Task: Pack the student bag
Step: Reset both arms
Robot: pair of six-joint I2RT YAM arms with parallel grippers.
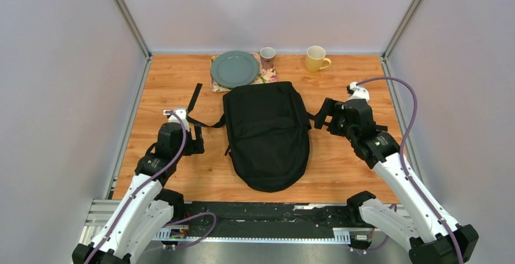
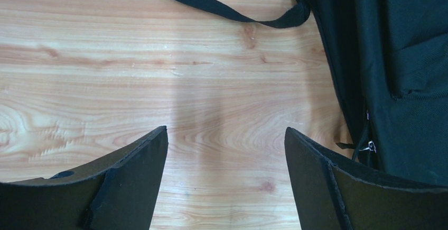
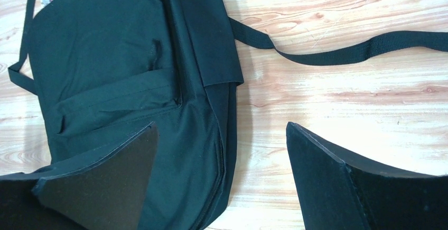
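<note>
Top external view: the student bag [image 1: 267, 133], a rounded pack of soft black fabric, is laid flat at the middle of the wood-grain bench [image 1: 340, 167], between the arms. The left hand [image 2: 226, 135] is spread wide over bare wood, with nothing held. The right hand [image 3: 222, 126] is equally wide and empty, at the bag's right edge. A woven strap [image 3: 370, 47] is cut off by the frame.

Table [image 1: 176, 173]: wood, orange-brown.
Student bag [image 1: 267, 133]: mid-table, flat, 2 straps out.
Mat [image 1: 271, 76]: just behind bag.
Yellow mug [image 1: 316, 58]: behind bag, rt.
</note>
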